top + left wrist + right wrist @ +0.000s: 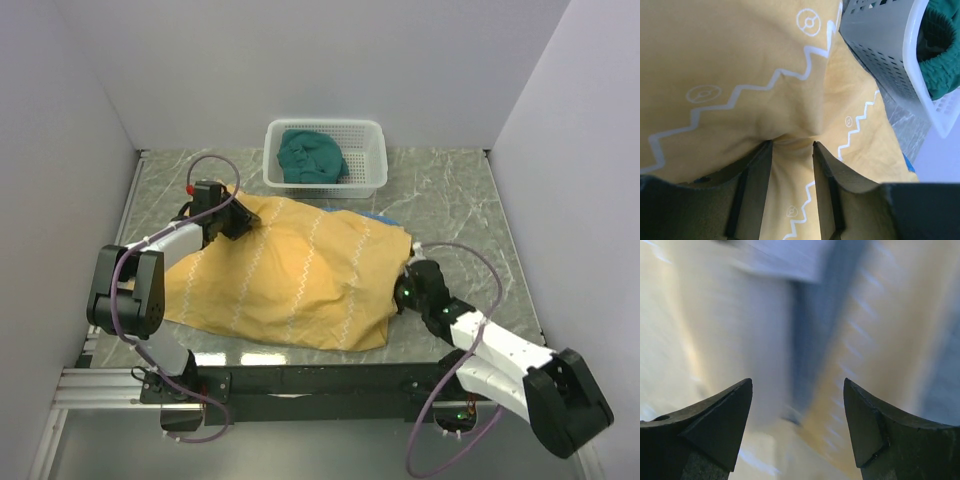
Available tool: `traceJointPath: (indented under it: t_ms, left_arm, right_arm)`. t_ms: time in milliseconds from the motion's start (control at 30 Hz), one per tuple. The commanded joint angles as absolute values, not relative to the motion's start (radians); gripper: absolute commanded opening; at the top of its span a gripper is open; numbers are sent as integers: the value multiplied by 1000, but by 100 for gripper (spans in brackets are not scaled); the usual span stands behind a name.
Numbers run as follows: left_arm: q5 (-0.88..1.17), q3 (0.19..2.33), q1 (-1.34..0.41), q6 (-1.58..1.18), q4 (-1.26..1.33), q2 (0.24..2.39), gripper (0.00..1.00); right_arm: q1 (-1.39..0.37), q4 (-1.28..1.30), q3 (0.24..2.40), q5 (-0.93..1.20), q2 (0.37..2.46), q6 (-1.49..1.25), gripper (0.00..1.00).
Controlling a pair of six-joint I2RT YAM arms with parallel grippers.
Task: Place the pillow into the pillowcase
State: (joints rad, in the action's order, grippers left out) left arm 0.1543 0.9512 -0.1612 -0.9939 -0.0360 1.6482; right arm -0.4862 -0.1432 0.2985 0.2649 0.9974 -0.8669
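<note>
— So where's the pillow? I can't spot it.

— Hidden, as far as I can tell. The pillowcase (pixel 300 280) lies yellow side up across the middle of the counter (pixel 450 190). It's humped, so my guess is the pillow is mostly inside. The right wrist view shows something pale beside blue and yellow cloth, but it's too smeared to name.

— And the claws?

— The left claw (pixel 792 144) is at the far left corner of the case, pinching a fold of yellow cloth between its fingers. The right claw (pixel 797 382) is at the right-hand end, where the case looks open. Its jaws are spread wide with nothing between them.

— Which step is that, then?

— Late stuffing, I'd say. One side anchors what I take for the closed end, and the other works at the mouth.

— Next move?

— Probably the right claw pushes any part of the pillow that sticks out deeper in. Or it catches the mouth's edge and draws it over. Either way the left pinch must be firm, or the whole case slides along.

— Is the basket (pixel 376 165) in the way?

— Hardly. It sits just behind the case with the teal cloth (pixel 310 158) in it. Whether it touches the case I can't tell.
</note>
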Motion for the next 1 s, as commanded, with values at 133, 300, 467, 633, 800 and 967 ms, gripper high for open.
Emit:
traceJointPath:
  t_ms: [133, 300, 467, 633, 800, 967]
  left_arm:
    - [91, 950, -140, -973, -80, 1677, 52]
    - [80, 960, -140, -963, -107, 1664, 58]
    - [75, 962, -141, -962, -109, 1657, 60]
    - [72, 953, -140, -969, -107, 1654, 61]
    - [55, 963, -140, -962, -129, 1664, 62]
    - [75, 957, -140, -965, -121, 1660, 62]
  right_arm:
    - [-445, 188, 198, 103, 590, -940, 83]
    - [-443, 478, 253, 43, 324, -1017, 84]
    - [-445, 571, 250, 66, 235, -1014, 74]
    - [-446, 669, 210, 2, 154, -1077, 68]
    - [-445, 778, 456, -147, 159, -1020, 75]
    - [-442, 581, 546, -157, 357, -918, 83]
